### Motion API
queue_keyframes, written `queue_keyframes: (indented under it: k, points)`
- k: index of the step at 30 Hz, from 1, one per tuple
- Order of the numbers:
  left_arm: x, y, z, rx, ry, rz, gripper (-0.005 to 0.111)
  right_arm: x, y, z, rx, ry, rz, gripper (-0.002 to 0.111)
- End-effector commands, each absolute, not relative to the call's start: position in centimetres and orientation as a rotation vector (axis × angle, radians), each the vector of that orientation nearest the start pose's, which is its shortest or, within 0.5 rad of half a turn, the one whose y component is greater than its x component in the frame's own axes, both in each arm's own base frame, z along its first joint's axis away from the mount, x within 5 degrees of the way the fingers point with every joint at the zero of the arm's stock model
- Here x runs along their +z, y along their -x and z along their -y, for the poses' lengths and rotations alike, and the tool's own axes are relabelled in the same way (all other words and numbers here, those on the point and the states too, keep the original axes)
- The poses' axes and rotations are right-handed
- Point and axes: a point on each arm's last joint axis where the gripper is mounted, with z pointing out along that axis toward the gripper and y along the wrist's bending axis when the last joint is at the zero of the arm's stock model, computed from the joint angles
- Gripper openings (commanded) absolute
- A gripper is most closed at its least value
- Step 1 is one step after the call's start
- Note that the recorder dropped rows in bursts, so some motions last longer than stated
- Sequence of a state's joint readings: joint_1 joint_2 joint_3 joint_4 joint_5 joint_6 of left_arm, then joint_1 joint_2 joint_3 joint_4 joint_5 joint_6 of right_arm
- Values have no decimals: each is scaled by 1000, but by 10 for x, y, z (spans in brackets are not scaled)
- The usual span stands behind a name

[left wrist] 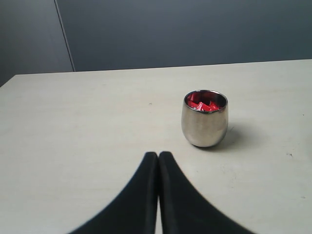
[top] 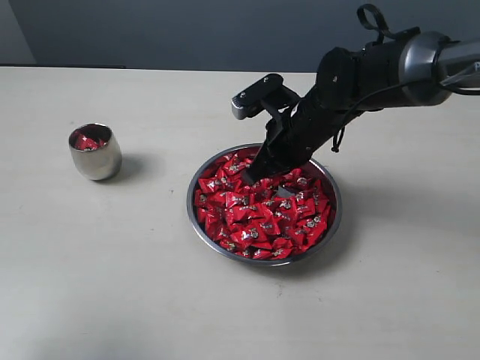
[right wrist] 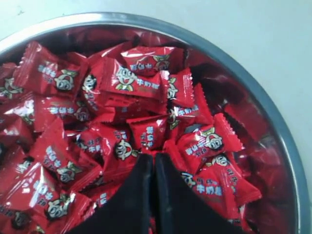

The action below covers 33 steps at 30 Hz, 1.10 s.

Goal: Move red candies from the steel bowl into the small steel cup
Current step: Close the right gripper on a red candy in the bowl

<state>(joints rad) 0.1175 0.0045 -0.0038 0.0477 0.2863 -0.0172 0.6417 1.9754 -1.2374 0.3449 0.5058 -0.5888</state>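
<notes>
Right pincer (right wrist: 154, 157), tips pressed together, nose-down in crinkly red candies (top: 255, 217).
They heap my wide, shiny steel bowl (top: 190, 214). The small barrel-shaped cup (top: 96, 159), a few candies inside, stands well apart, near my left pincer (left wrist: 158, 155), likewise closed.

Pale beige tabletop (top: 112, 300), matte, a few small specks. Dark blue-grey wall (top: 187, 30) behind it, lighter grey panel (top: 11, 30) at far left, vertical seam (left wrist: 63, 34) between. Soft, even lighting.
</notes>
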Motion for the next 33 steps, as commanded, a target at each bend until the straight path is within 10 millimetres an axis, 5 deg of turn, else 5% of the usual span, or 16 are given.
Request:
queue_keyframes:
  k: [1, 12, 20, 33]
  points:
    - [187, -54, -8, 114, 92, -1767, 0, 149, -311, -250, 331, 1253, -2418, -1]
    - [187, -54, -8, 114, 92, -1767, 0, 131, -310, -250, 329, 1276, -2473, 0]
    - [187, -54, -8, 114, 92, -1767, 0, 131, -311, -251, 331, 1246, -2479, 37]
    - [187, -54, -8, 114, 92, -1767, 0, 132, -312, -251, 334, 1230, -2471, 37]
